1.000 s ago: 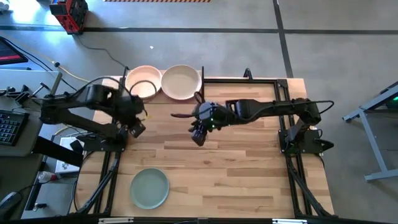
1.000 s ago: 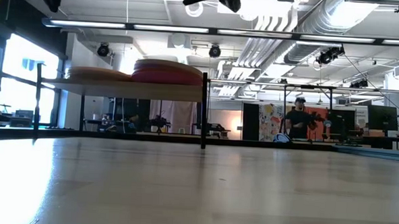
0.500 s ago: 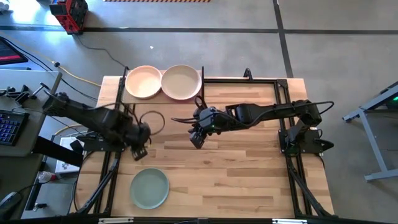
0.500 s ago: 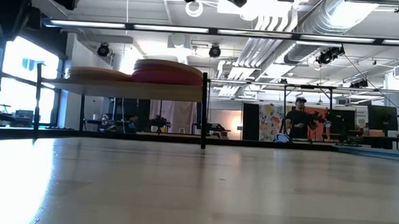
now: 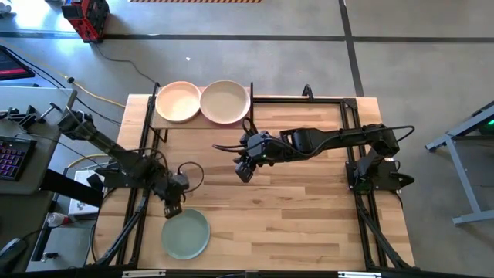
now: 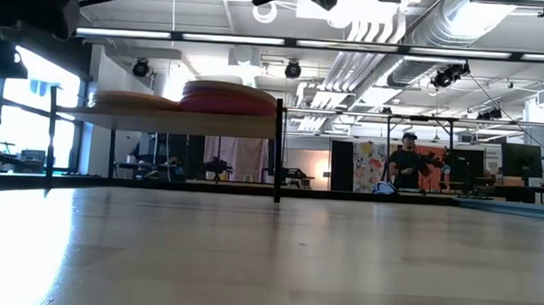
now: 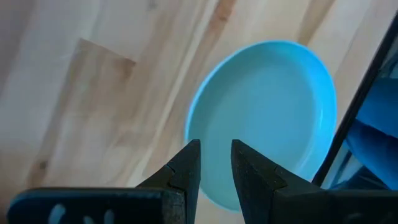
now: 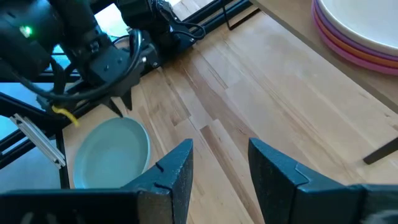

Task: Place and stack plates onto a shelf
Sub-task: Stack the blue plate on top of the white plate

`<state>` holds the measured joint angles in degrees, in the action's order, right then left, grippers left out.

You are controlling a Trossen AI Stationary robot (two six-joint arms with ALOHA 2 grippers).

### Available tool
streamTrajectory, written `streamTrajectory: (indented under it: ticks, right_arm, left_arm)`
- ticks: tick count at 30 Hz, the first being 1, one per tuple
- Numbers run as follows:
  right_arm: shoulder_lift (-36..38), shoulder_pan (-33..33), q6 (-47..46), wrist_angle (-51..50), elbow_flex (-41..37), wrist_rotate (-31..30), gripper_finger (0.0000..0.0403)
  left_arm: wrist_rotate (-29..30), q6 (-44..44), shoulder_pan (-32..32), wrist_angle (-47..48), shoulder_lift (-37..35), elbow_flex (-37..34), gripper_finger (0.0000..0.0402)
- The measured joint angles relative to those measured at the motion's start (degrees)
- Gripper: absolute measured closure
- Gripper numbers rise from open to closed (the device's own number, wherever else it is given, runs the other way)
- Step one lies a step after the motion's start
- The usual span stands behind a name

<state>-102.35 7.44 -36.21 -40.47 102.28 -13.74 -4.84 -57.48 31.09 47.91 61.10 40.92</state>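
A mint green plate [image 5: 185,234] lies flat on the tabletop near the front left corner. My left gripper [image 5: 171,207] points steeply down at that plate's far rim [image 7: 205,106], fingers a little apart and nothing between them; I cannot tell whether they touch it. My right gripper [image 5: 244,171] hovers open above the middle of the table. At the far left the shelf [image 6: 181,121] carries two stacks of plates, one topped by a peach plate [image 5: 178,101] and one by a cream plate [image 5: 225,101].
Black frame rails [image 5: 137,208] run along the table's left side, close to the mint plate, and others [image 5: 363,208] along the right side. The wooden top [image 5: 293,224] between the arms and the near edge is bare except for the mint plate. A person [image 6: 408,163] stands far off in the room.
My left gripper has swung away from beside the shelf toward the table's near edge and come down, rolling as it went, until it stands just over the mint green plate's far rim. The plates have not moved.
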Motion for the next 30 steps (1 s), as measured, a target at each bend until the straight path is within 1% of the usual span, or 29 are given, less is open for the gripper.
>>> streamTrajectory:
  ticks: [7, 10, 21, 30]
  right_arm:
    - [0.0, 0.0, 0.0, 0.0, 0.0, 0.0, 0.0269]
    - [0.0, 0.0, 0.0, 0.0, 0.0, 0.0, 0.0269]
    - [0.0, 0.1, 0.0, -0.1, 0.0, 0.2, 0.0269]
    - [0.0, 0.6, 0.0, -0.4, 0.0, 0.3, 0.0269]
  left_arm:
    - [0.0, -2.3, 3.5, -7.2, 0.6, -4.6, 0.0323]
    - [0.0, -2.5, 4.6, -9.4, 2.0, -5.7, 0.0323]
    - [0.2, -3.2, 5.4, -10.6, 12.0, -5.7, 0.0323]
    - [-0.7, -3.9, 5.4, -12.1, 17.1, -5.7, 0.0323]
